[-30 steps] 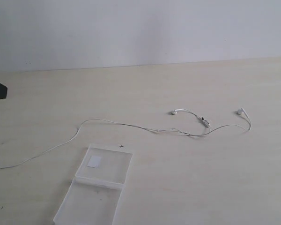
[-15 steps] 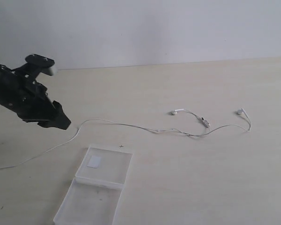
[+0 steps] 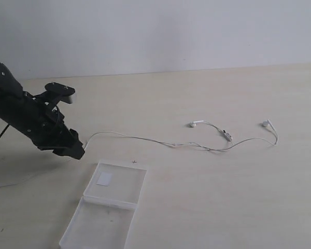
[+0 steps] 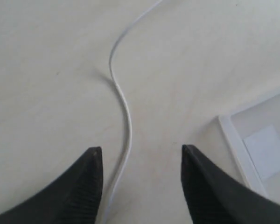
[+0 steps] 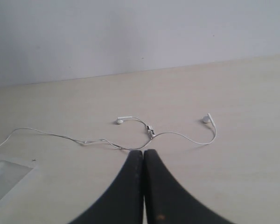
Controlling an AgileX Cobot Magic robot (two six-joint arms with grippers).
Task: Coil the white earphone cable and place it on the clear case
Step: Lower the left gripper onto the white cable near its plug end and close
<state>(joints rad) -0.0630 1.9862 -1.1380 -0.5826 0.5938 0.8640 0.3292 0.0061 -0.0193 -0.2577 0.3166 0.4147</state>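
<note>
Outside, black left gripper (image 3: 76,150) dips over thin white earphone cable (image 3: 145,139) near flat clear plastic case (image 3: 122,188), prob. lined up to pinch; L wrist: jaws apart astride cable, nothing held; R wrist: black right gripper (image 5: 143,156) closed, empty.

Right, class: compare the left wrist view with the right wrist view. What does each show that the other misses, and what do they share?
Left wrist only: the open left claw, with the white earphone cable between its fingers. Right wrist only: two earbuds, the inline remote, the shut right claw, the wall. Both: that cable, the clear case, the table.
</note>
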